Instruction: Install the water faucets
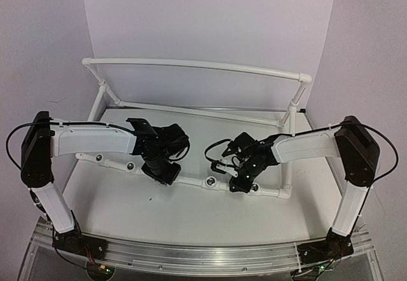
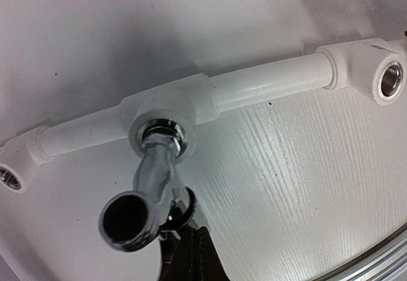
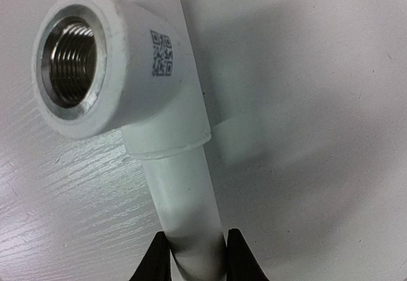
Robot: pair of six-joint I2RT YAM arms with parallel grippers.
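Note:
A shiny chrome water faucet (image 2: 152, 173) sits with its base in the threaded socket of a white tee (image 2: 162, 119) on the front pipe, its open spout end (image 2: 126, 220) pointing toward the camera. My left gripper (image 2: 181, 239) is shut on the faucet's handle, dark fingers (image 2: 210, 259) pressed together just below it. From above, the left gripper (image 1: 164, 171) covers the faucet. My right gripper (image 3: 198, 259) is shut on the white pipe (image 3: 184, 192) just below a tee with an empty threaded socket (image 3: 73, 55); in the top view it (image 1: 241, 182) sits on the front pipe's right part.
The white pipe frame (image 1: 197, 66) stands on the table with a raised back rail. Empty sockets show on the front pipe (image 1: 100, 159), (image 1: 130, 166), (image 1: 210, 181), and beside the faucet (image 2: 389, 77). An aluminium rail (image 1: 203, 255) runs along the near table edge.

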